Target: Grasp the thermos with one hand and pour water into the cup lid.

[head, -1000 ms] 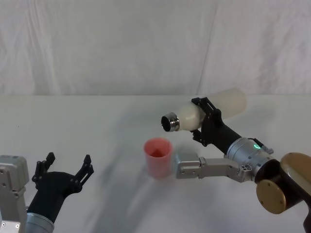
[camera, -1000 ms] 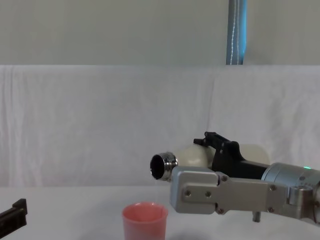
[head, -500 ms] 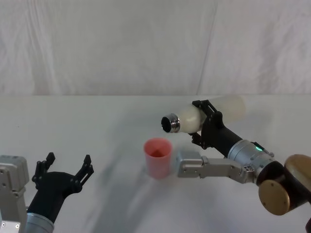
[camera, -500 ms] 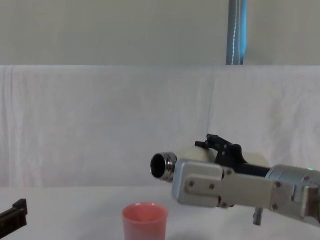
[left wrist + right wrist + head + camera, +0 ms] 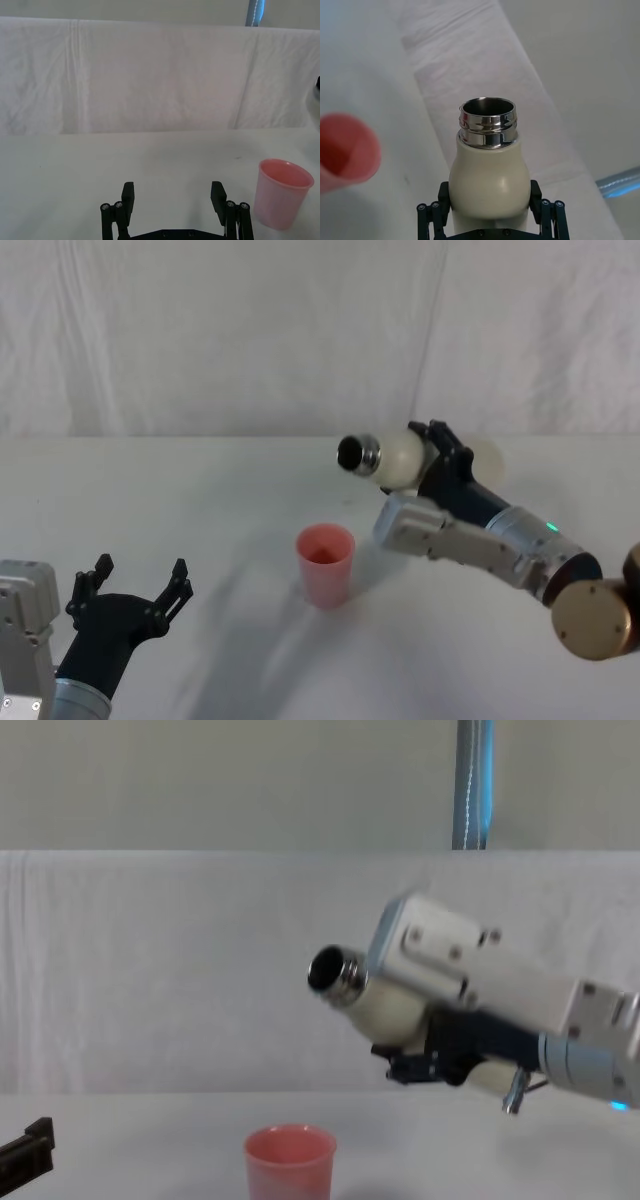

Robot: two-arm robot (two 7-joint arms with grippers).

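Note:
My right gripper (image 5: 432, 456) is shut on the body of the cream-white thermos (image 5: 397, 456) and holds it in the air, lying almost flat. Its open steel neck (image 5: 335, 973) points left and slightly upward, above and to the right of the cup lid (image 5: 325, 564). The cup lid is a small pink cup standing upright on the table (image 5: 290, 1160). The right wrist view shows the thermos (image 5: 489, 175) between the black fingers (image 5: 432, 212), with the cup lid (image 5: 345, 150) off to one side. My left gripper (image 5: 139, 578) rests open near the table's front left, the cup lid (image 5: 281, 192) to the right of it.
A white cloth covers the table (image 5: 200, 490) and the backdrop behind it. A blue-grey pole (image 5: 471, 785) rises behind the backdrop. Bare tabletop lies between the left gripper and the cup lid.
The right arm has lifted and rolled the thermos back, so its neck rose from level beside the cup lid to higher and slightly upward. The wrist housing swung from below to above. The left arm stayed still.

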